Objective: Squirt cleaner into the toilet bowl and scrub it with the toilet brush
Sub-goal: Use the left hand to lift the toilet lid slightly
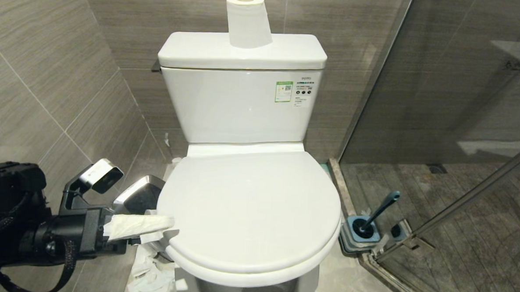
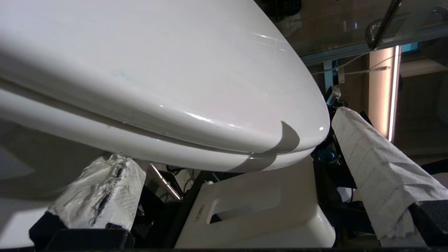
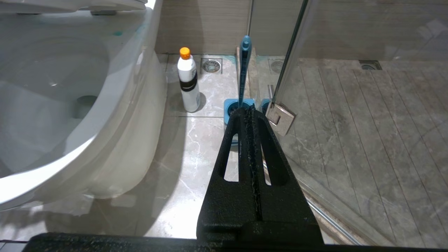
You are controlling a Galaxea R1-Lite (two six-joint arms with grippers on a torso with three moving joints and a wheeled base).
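Lid partly up, my left fingers spread wide at the seat's edge.

My left gripper [image 1: 151, 231], lower left of head view, holds nothing; its paper-wrapped fingers [image 2: 378, 164] straddle the edge of the partly raised lid and seat, one above the lid, one under the seat, though I can't tell whether either touches. Bowl interior is mostly hidden in head view. My right gripper [image 3: 250, 115] is pressed shut, empty, low over the floor, blocking most of the holder. Toilet brush [image 3: 244, 70] stands upright in it, mid frame, w/ handle only showing. Probably the cleaner: white bottle [image 3: 188, 82], orange cap, just beside the bowl's base, label unreadable. Waste bin [image 1: 139, 195] is half hidden behind my arm.
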